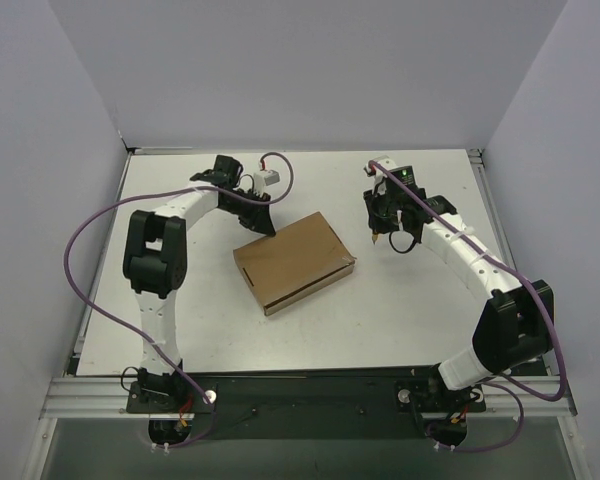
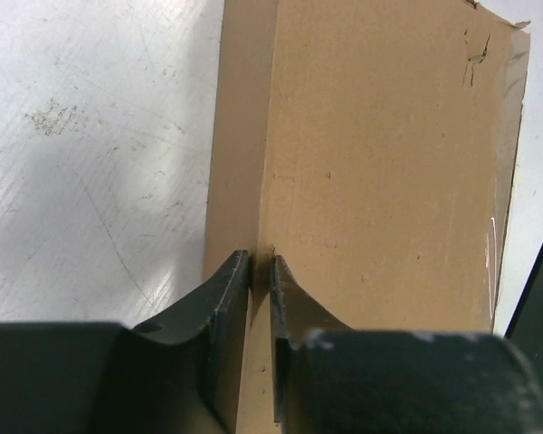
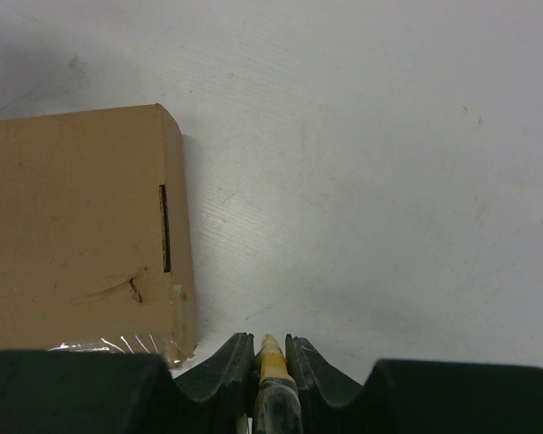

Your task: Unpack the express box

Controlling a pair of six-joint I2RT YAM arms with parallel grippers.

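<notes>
- The express box (image 1: pixel 295 262) lies flat and closed on the table (image 1: pixel 400 310), with clear tape visible at one corner.
- My left gripper (image 2: pixel 261 287) sits at the box's far-left edge, jaws close together astride that cardboard ridge. I cannot tell whether they pinch it.
- My right gripper (image 3: pixel 270 348), near the box's far-right side, is clamped on the yellow knife (image 3: pixel 271 366), clear of the cardboard.
- I judge this the moment after cutting. Next, the left must let go of the box while the blade stays clear of it.

White scuffed tabletop (image 1: pixel 230 340), plain pale walls (image 1: pixel 310 70) on three sides, soft light.
</notes>
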